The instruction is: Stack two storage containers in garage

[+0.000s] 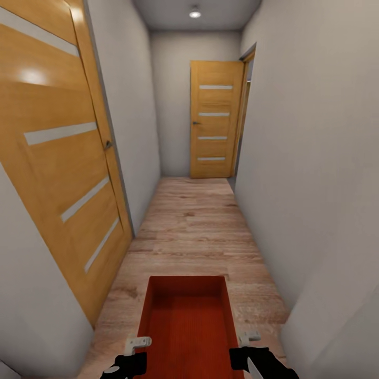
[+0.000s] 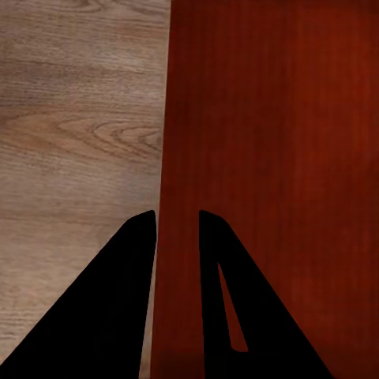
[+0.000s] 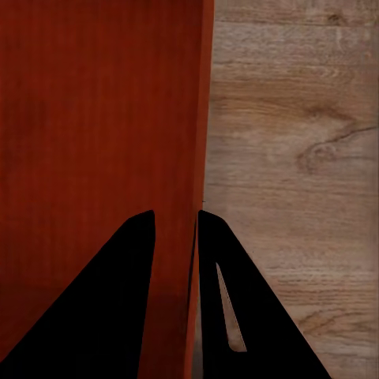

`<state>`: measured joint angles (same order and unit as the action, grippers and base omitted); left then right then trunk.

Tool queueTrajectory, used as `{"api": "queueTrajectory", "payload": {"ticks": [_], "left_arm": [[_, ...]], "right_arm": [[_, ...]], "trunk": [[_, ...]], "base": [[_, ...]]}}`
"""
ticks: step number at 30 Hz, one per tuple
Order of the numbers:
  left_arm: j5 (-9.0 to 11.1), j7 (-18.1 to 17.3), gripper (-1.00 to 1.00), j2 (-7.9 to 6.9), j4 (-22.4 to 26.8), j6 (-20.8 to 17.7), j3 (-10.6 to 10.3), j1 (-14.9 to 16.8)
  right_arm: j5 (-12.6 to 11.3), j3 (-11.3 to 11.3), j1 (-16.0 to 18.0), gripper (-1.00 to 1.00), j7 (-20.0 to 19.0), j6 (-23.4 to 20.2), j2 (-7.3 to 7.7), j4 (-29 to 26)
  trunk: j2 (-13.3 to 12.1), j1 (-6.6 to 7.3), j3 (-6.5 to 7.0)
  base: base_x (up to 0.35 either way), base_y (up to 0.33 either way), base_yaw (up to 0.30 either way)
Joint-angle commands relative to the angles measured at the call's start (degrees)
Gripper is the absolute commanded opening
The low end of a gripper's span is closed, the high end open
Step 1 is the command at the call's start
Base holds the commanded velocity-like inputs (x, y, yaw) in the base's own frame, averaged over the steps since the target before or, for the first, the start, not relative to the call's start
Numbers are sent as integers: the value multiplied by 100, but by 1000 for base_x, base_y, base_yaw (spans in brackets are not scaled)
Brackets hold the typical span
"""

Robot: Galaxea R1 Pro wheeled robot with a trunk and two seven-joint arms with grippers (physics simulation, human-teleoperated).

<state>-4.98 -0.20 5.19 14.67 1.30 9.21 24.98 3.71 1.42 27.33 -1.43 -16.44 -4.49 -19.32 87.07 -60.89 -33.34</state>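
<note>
Narrow hallway, pale grey walls, light wood plank floor [image 1: 195, 226]. A wooden panel door [image 1: 63, 158] with frosted strips stands on the left wall, close by; a second matching door [image 1: 213, 121] stands open at the far end, beside an open doorway on the right. One ceiling light [image 1: 195, 14] is on overhead.

One orange-red storage container [image 1: 189, 321] is carried low and centred ahead of the robot, open top up, its long side pointing down the hall, clear of the planks.

Left gripper [image 1: 138, 347]: fingers nearly closed, pinching the container's left wall. In the left wrist view its gripper [image 2: 178, 225] straddles that rim, one black finger [image 2: 118, 308] outside over the planks, the other inside over the ribbed red bottom.

Right gripper [image 1: 248, 339]: same hold on the right wall. In the right wrist view its gripper [image 3: 176, 225] is clamped over the thin wall, one finger [image 3: 103, 308] inside the bin, the other outside above the floor.
</note>
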Motion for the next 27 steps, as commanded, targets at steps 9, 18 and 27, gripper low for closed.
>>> {"api": "queueTrajectory", "payload": {"ticks": [9, 18, 27], "left_arm": [[-32, -120, -100, -9, -25, -24, -7, 7], [-35, -120, -100, -9, -25, -24, -7, 7], [-30, -120, -100, -9, -25, -24, -7, 7]], "right_arm": [[-107, -186, 4, -100, -76, -39, 194, -28], [-99, -186, 3, -100, -77, -43, 194, -28], [-98, -186, 5, -100, -77, -43, 194, -28]], "trunk": [[2, -3, -5], [2, -3, -5], [2, -3, -5]], "base": [[343, 0, -1], [342, 0, -16], [342, 0, -22]]}}
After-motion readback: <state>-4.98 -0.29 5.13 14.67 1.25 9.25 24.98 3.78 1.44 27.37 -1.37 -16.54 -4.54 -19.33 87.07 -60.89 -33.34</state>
